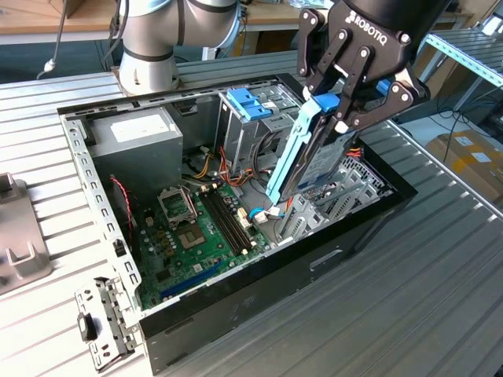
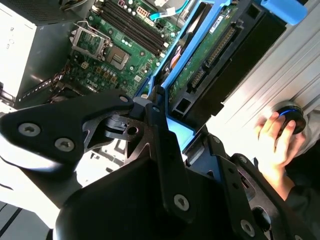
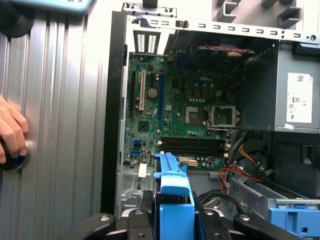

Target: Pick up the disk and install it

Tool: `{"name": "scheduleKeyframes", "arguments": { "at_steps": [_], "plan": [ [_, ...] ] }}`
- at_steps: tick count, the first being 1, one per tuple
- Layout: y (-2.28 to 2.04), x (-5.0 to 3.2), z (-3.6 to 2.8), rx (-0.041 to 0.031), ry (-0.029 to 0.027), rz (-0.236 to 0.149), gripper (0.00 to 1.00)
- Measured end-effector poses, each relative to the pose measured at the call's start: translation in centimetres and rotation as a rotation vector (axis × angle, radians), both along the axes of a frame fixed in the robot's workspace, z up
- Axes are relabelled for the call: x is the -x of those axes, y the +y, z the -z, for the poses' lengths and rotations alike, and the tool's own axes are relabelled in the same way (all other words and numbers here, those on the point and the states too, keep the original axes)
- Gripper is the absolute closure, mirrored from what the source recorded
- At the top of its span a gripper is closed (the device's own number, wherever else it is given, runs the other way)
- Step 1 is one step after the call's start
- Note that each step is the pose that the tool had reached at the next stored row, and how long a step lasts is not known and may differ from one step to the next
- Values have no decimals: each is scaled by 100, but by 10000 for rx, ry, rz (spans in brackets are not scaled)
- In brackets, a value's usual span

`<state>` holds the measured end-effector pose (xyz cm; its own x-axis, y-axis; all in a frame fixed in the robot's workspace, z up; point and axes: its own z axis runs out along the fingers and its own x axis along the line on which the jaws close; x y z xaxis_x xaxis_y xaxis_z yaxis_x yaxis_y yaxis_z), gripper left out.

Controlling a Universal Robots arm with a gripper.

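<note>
Exterior view, left to right: a grey boxy power supply (image 1: 137,135) sits at the upper left of the open black computer case (image 1: 259,275), with the green motherboard (image 1: 192,236) at centre. Right of centre, the dark rectangular disk (image 1: 314,161), framed in bright blue plastic, hangs steeply tilted over the case. My black tool (image 1: 346,106) is clenched on its top. I judge its lower corner could snag the loose cables (image 1: 261,212) beneath.

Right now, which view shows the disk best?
The exterior view: the disk, nearly whole, tilted in the end effector. Second wrist view: its circuit-board face, close. First wrist view: its blue carrier edge.
</note>
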<state>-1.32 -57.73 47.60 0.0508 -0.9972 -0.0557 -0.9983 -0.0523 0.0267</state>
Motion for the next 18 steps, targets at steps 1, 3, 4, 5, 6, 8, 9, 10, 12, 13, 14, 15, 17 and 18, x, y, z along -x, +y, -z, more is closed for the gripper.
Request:
{"name": "scheduleKeyframes", "arguments": {
  "at_steps": [1, 3, 4, 5, 6, 8, 9, 10, 12, 13, 14, 15, 17, 18],
  "plan": [
    [0, -14, 0, 0, 1, 0, 63],
    [0, -35, 1, 2, 1, 65, 63],
    [0, -40, 2, 2, 2, 114, 63],
    [0, -44, 3, 1, 2, 176, 63],
    [0, -52, 5, 1, 2, 254, 63],
    [0, -73, 6, 1, 4, 283, 63],
    [0, -88, 7, 1, 4, 283, 63],
    [0, -102, 7, 2, 5, 283, 63],
    [0, -136, 7, 1, 6, 284, 63],
    [0, -161, 8, 1, 7, 283, 63],
    [0, -188, 8, 1, 9, 283, 63],
    [0, -219, 9, 0, 10, 283, 63],
    [0, -256, 10, 0, 13, 283, 63],
    [0, -273, 11, 1, 14, 283, 63]
  ]
}}
